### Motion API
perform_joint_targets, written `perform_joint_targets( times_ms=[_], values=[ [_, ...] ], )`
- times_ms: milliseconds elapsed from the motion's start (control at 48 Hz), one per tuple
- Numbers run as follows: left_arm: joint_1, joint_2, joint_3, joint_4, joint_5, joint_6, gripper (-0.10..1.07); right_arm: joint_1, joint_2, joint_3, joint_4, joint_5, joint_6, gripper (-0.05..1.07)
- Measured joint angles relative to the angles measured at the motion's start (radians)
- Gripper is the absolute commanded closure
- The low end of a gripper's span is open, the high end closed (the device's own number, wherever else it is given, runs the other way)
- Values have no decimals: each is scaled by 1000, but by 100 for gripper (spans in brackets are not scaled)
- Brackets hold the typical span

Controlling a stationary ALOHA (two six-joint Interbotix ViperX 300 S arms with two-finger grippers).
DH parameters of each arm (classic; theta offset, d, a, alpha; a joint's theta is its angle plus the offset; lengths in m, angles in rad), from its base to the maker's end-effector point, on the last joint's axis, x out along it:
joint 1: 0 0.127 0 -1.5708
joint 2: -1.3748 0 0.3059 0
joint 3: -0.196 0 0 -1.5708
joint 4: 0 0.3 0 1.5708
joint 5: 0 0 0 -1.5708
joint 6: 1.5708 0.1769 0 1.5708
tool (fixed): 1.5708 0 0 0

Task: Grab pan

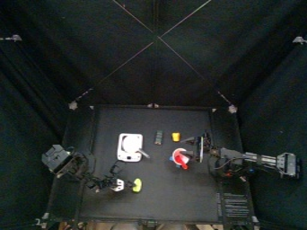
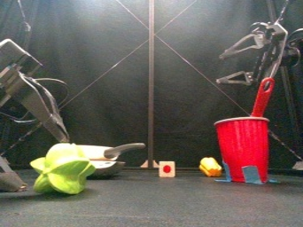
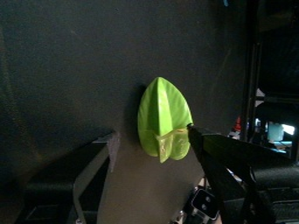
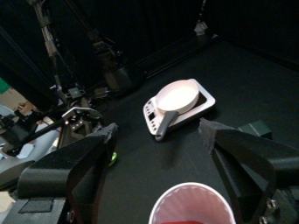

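The pan (image 1: 129,146) is white and flat and lies left of the table's middle. In the front view the pan (image 2: 99,160) sits low behind a green object, its handle pointing right. In the right wrist view the pan (image 4: 179,100) lies ahead, beyond the jaws. My right gripper (image 4: 160,131) stands wide open above a red cup, holding nothing, and hangs high at the right (image 2: 233,64). My left gripper (image 3: 152,166) is open near the front left, with the green object just beyond its jaws.
A red cup (image 2: 243,147) with a red utensil (image 2: 263,93) in it stands at the right. A green leaf-shaped object (image 2: 62,168) lies front left. A small dark green block and a yellow piece (image 2: 210,166) sit behind the middle.
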Motion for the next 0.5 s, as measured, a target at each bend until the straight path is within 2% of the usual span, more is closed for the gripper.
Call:
perform_joint_targets(
  times_ms=[271, 500],
  values=[
    [0, -28, 40, 20, -5, 17, 1, -3, 0, 0, 2, 0, 0, -1],
    [15, -133, 100, 15, -21, 115, 1, -5, 25, -41, 26, -8, -5, -1]
  ],
)
